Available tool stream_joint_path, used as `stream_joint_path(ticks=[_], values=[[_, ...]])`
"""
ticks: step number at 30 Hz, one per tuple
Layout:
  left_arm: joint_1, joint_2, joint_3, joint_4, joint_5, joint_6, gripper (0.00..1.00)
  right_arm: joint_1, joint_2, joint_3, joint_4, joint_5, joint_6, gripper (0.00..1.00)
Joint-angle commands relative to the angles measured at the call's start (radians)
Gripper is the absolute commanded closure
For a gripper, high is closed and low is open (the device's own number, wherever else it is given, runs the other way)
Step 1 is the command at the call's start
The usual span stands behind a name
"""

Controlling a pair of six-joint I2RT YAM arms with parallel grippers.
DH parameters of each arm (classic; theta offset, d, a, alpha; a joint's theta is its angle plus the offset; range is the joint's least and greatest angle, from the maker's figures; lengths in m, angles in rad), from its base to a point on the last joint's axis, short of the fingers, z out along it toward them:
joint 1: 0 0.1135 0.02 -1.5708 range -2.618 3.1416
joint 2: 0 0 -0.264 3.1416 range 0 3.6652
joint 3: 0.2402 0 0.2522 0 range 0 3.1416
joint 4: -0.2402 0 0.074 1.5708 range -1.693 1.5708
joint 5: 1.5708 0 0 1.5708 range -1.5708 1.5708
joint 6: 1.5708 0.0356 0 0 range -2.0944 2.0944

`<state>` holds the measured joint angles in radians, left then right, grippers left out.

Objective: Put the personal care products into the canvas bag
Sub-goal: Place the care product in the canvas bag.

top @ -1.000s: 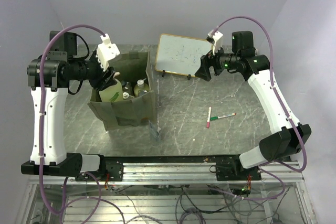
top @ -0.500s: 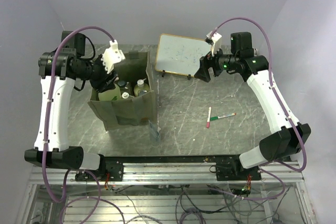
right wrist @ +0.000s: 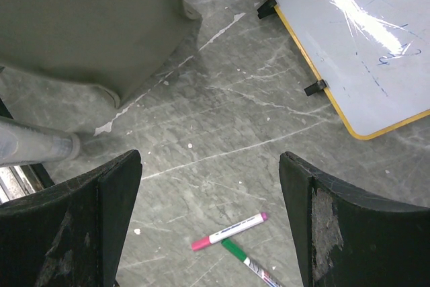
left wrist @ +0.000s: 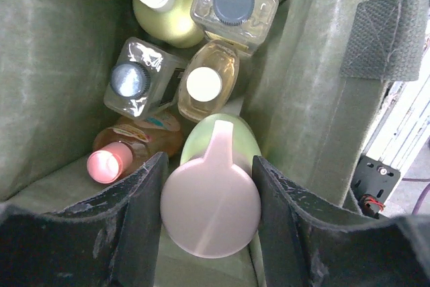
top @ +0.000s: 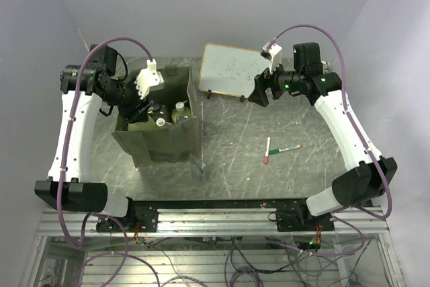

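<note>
Grey marbled table [top: 242, 139], plain pale walls behind. The canvas bag [top: 158, 146] stood on the left half of the table, open mouth up, and my left gripper [top: 139, 107] was dipped into it from above. On the left wrist view my left gripper [left wrist: 208, 160] was pinching the green pump bottle [left wrist: 218, 136], one finger pressed on each side of its peach pump head, with the bottle upright inside the bag near the olive fabric wall [left wrist: 60, 65]. Five more bottles were packed in the bag beyond it. The yellow-green bottle [left wrist: 168, 8] with a white cap was at the far end, touching a clear dark-capped bottle [left wrist: 234, 1] beside it. The second dark-capped bottle [left wrist: 134, 82] was in the middle, against the amber bottle [left wrist: 205, 85], which showed a white cap. The orange bottle [left wrist: 127, 149] with a pink cap lay tilted by the left finger. I could not tell whether the pump bottle's base touched the bag floor. My right gripper [top: 259, 91] hung over the right half of the table, well apart from the bag, fingers spread wide with nothing between them [right wrist: 209, 159]. Below it were bare table, the whiteboard [right wrist: 363, 38] propped on its small black feet, and the red marker [right wrist: 228, 231] and green marker [right wrist: 252, 263] lying together, ends almost touching. The whiteboard [top: 232, 70] stood at the back, just right of the bag.
</note>
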<state>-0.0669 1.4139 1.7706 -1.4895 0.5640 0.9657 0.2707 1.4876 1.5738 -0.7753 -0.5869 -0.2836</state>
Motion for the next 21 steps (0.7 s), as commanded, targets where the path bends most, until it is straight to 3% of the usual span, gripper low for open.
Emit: stream_joint_path(ticks=[1, 21], values=[[0.009, -0.011, -0.012, 0.040, 0.035, 0.016, 0.93, 0.009, -0.014, -0.014, 0.022, 0.007, -0.012, 0.17], [0.005, -0.020, -0.194, 0.101, -0.020, 0.090, 0.93, 0.016, -0.017, -0.036, 0.033, 0.018, -0.014, 0.17]])
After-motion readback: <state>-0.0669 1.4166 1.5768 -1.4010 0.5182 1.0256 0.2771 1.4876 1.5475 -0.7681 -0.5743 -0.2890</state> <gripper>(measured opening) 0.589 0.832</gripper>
